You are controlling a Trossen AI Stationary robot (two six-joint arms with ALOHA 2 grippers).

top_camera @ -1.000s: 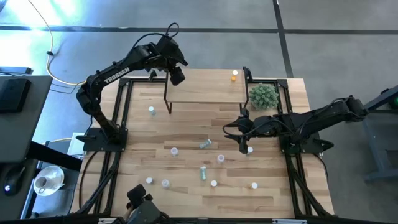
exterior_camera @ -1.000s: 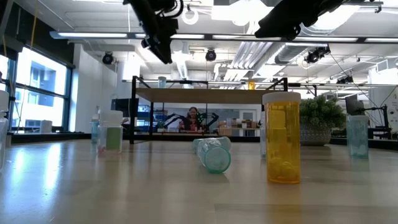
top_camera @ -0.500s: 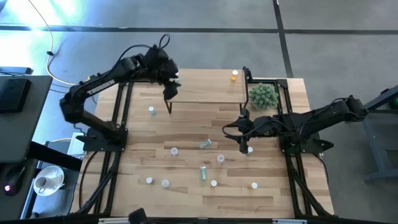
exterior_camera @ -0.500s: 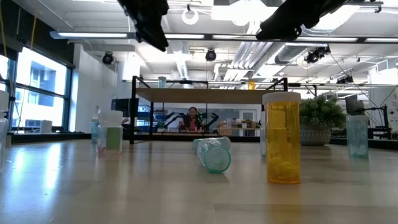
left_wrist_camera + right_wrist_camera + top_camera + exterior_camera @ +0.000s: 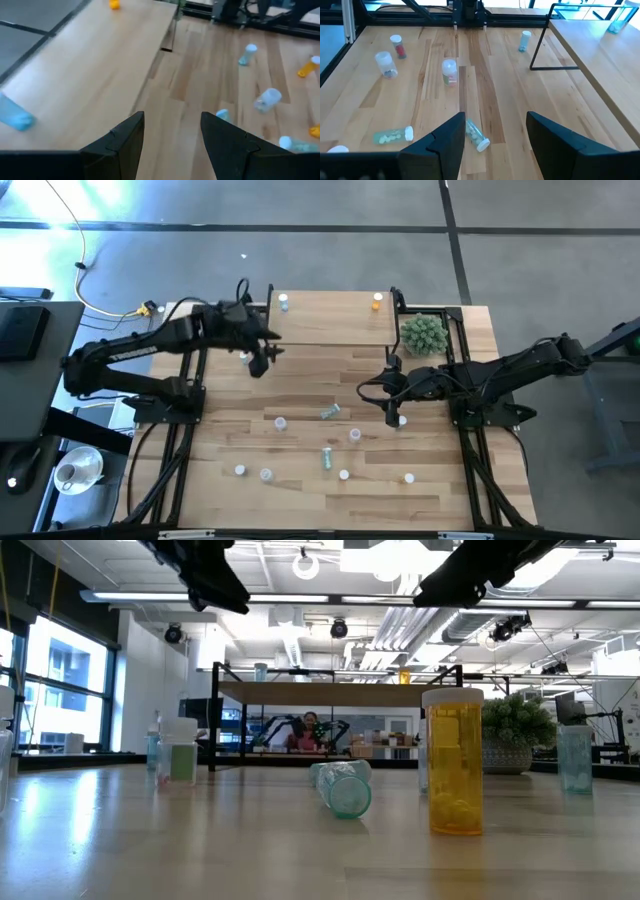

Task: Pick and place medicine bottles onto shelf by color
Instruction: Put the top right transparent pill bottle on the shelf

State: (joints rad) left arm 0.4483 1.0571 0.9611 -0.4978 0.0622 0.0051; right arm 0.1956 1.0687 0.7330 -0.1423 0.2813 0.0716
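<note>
A broad light plank tabletop [image 5: 300,450] fills the scene, grey floor around it, and at its far edge stands the small light-wood shelf on thin black legs [image 5: 335,320]. On the shelf: a tiny blue white-capped bottle [image 5: 284,302] at the far left corner, a tiny orange bottle [image 5: 377,301] at the far right. The left gripper [image 5: 258,364] hangs just off the shelf's near left corner, fingers [image 5: 125,140] parted and holding nothing. The right gripper [image 5: 392,412] hovers right of centre, its fingers [image 5: 447,140] spread and empty too, a white-capped bottle [image 5: 402,421] just beside it. More small bottles dot the near half, among them a green one lying on its side [image 5: 327,458]. A spiky green plant ball [image 5: 423,333] sits by the shelf's right end.
</note>
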